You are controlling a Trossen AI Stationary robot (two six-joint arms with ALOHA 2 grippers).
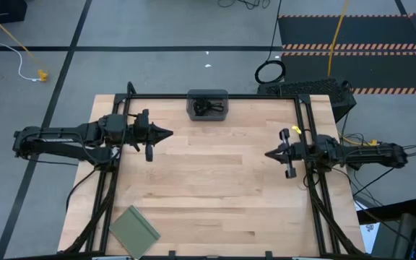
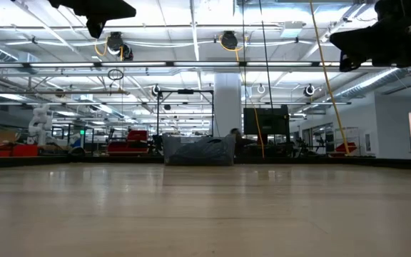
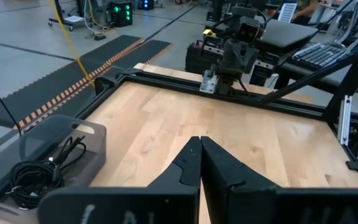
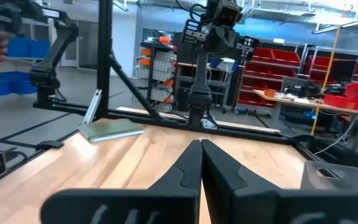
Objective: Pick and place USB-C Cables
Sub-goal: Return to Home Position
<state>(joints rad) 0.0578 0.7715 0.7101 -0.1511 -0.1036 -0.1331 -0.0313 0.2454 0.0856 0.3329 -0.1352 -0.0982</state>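
Both arms should, I judge, draw back level and unhurried from the dark grey tray [image 1: 207, 93] holding the tangled USB-C cables [image 1: 209, 109], left gripper [image 1: 167, 133] and right gripper [image 1: 269, 154] pinched closed, empty, above the surface [image 1: 215, 188].

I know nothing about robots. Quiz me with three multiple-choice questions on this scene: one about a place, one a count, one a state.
1. Where are the cables? A on the floor; B inside the grey tray; C on bare wood.
2. How many flat green things lie on the table? A none; B one; C three.
3. The left end effector and right end effector are: A shut, empty; B wide open; C gripping cables.
1 B: the tangle sits within the tray's walls. 2 B: a single green pad. 3 A: wrist views show them closed, nothing between.
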